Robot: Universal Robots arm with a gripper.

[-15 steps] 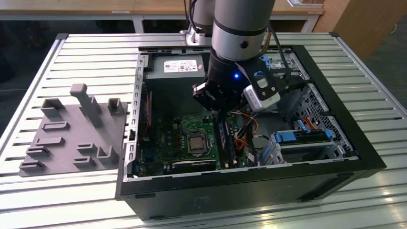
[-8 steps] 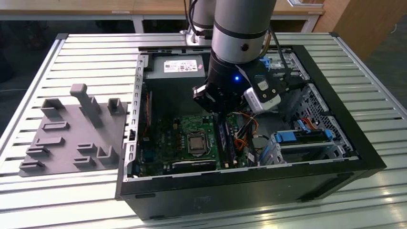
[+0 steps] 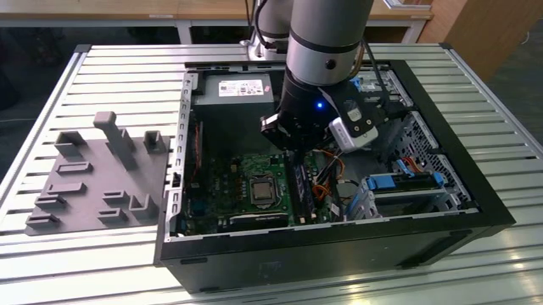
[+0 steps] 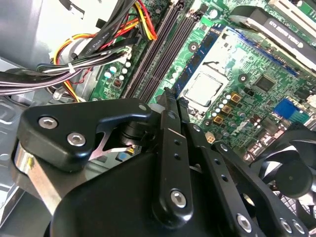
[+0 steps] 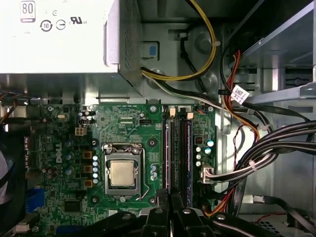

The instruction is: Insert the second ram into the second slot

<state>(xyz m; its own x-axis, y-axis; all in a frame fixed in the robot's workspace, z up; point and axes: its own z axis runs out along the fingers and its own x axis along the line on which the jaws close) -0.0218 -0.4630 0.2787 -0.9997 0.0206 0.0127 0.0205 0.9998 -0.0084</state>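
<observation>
Open computer case [image 3: 484,210] sat on the slatted table [image 3: 110,70]. A grey holder tray [image 3: 85,184] lay beside the case, on the exterior view's left. The arm reached down into the case, and the hand [image 3: 293,149] hung over the green motherboard [image 3: 212,203], in line with the row of memory slots [image 5: 177,153].

In both wrist views the hand [image 5: 171,200] sat over the near end of that row. We could not tell if it touched anything. We also could not tell whether the hand was apart, together or clamped on something.

The slots ran between the processor socket [image 5: 122,174] and a bundle of black cables [image 5: 276,143]. The silver power supply [image 5: 54,37] was past their far end.

What we took for ram sticks [image 5: 167,153] showed as thin blue lines lying along the slots, as if seated on edge. One was nearest the socket, and the far stick [image 5: 187,153] was on the cable side. We could not tell which of them was the second.

In the second wrist view a black fan [image 4: 291,173] sat just beside the hand [image 4: 173,98]. Light-blue drive brackets [image 3: 403,181] were at the exterior view's right, well apart from the slots.
</observation>
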